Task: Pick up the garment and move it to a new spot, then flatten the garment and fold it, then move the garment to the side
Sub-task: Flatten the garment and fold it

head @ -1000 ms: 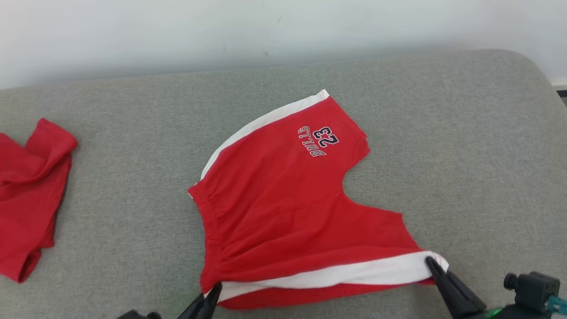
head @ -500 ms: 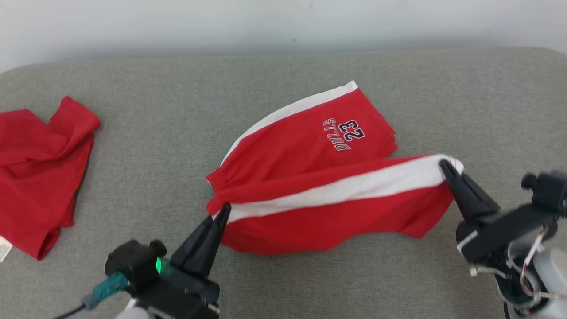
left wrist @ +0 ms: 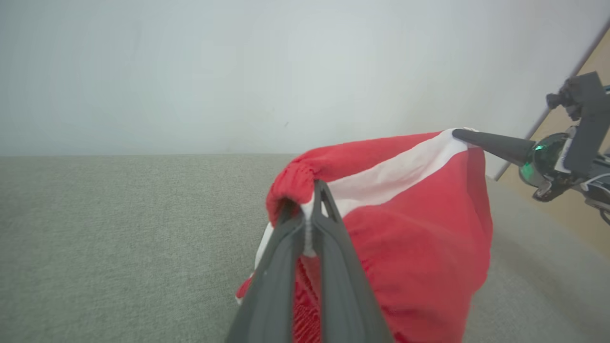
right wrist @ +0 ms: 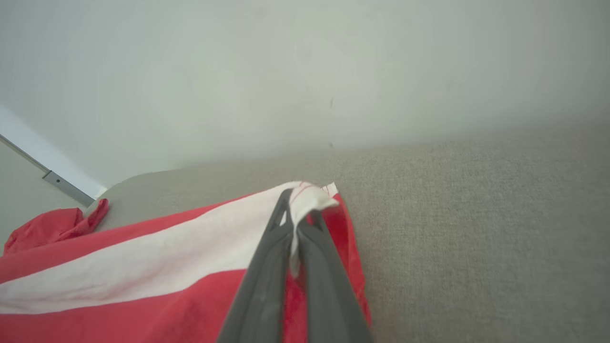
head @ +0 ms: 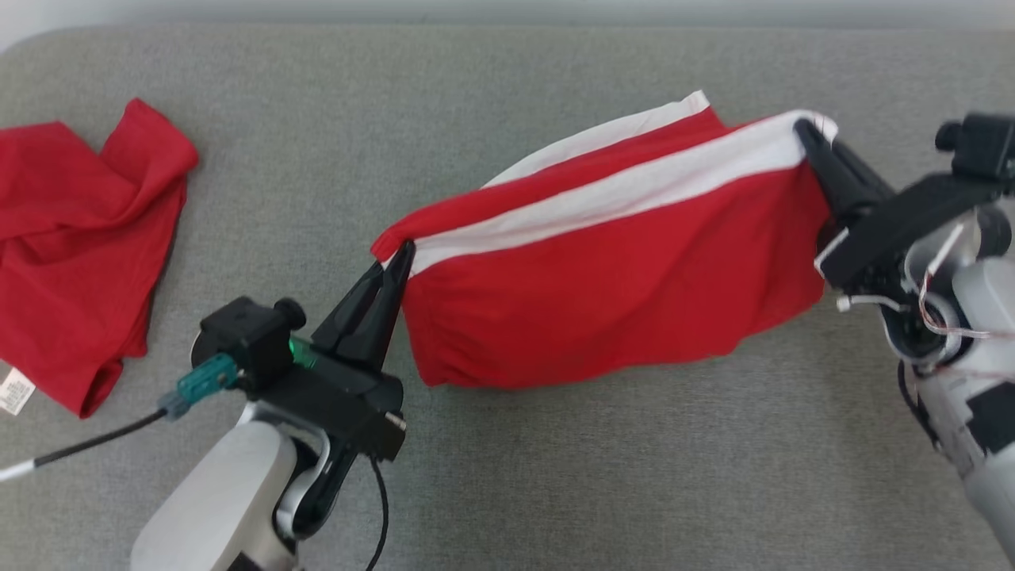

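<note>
Lifted since a second ago: red cloth shorts with white side stripe (head: pixel 603 293). They lay flat with a "BULLS 23" print showing and are now raised and stretched between left gripper (head: pixel 403 254) and right gripper (head: pixel 805 128). The print is folded out of sight. Whether the lower edge touches the surface cannot be told.

1. Grey woven upholstered cushion (head: pixel 555 476): coarse flat weave, rounded far-left corner, near and side edges cut off.
2. Shorts: soft, lightly creased, gathered elastic waistband at the left end.
3. Crumpled plain red garment (head: pixel 71 254): well apart at far left, partly cut off.
4. Left gripper: long dark tapered fingers pinched tight on the waistband corner.
5. Right gripper: fingers clamped on the white-striped leg-hem corner.
6. Small white label (head: pixel 14 391) on the crumpled garment: text illegible.
</note>
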You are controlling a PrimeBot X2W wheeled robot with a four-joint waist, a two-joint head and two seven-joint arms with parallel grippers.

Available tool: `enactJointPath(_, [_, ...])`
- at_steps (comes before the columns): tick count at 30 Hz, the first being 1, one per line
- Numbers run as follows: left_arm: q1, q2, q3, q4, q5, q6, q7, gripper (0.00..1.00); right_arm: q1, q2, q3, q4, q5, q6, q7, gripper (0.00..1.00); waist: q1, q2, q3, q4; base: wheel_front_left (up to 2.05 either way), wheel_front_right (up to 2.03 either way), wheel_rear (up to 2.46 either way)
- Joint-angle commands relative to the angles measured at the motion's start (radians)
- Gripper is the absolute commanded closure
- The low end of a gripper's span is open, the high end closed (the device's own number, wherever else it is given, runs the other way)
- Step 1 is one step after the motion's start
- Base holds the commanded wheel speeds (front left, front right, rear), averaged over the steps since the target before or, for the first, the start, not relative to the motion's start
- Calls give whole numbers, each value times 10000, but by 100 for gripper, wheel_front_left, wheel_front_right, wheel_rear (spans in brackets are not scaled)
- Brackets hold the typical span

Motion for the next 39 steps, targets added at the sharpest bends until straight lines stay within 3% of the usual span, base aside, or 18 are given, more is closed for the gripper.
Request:
enactJointPath(1, [-264, -128, 3, 157, 35, 20, -34, 100, -324, 29, 137, 247, -71, -23, -94, 100, -3, -1, 390, 328, 0, 0, 0])
enactJointPath(11, [-1273, -655, -116, 1329, 269, 19, -33, 100, -2779, 173, 1393, 2691, -517, -23, -625, 100, -3, -1, 1073, 664, 0, 0, 0])
enactJointPath(20, [-1833, -829, -454, 1799, 396, 18, -33, 100, -3656, 396, 2356, 3970, -599, -23, -1085, 100, -3, -1, 1342, 720, 0, 0, 0])
enactJointPath(22, [-1962, -853, -491, 1946, 431, 18, -34, 100, -3811, 425, 2520, 4202, -520, -23, -1241, 65, -3, -1, 1364, 697, 0, 0, 0])
enactJointPath(23, [-1997, -855, -465, 2025, 509, 18, -33, 84, -3854, 453, 2585, 4310, -495, -23, -1362, 19, -3, -1, 1356, 681, 0, 0, 0])
enactJointPath(24, [-2010, -870, -423, 2071, 561, 18, -33, 6, -3868, 492, 2666, 4406, -460, -23, -1444, 0, -3, -1, 1328, 662, 0, 0, 0])
enactJointPath(25, [-1975, -903, -377, 2133, 593, 18, -33, 0, -3862, 540, 2751, 4493, -399, -23, -1522, 0, -3, -1, 1274, 642, 0, 0, 0])
enactJointPath(32, [-1253, -893, 268, 2180, 956, 19, -33, 0, -3499, 429, 3359, 4614, 117, -23, -1965, 0, -3, -1, 633, 498, 0, 0, 0])
enactJointPath(39, [18, -888, 1661, 1638, 1939, 90, -33, 0, -2656, -21, 3903, 4450, 741, -23, -2472, 0, -3, -1, -55, 475, 0, 0, 0])
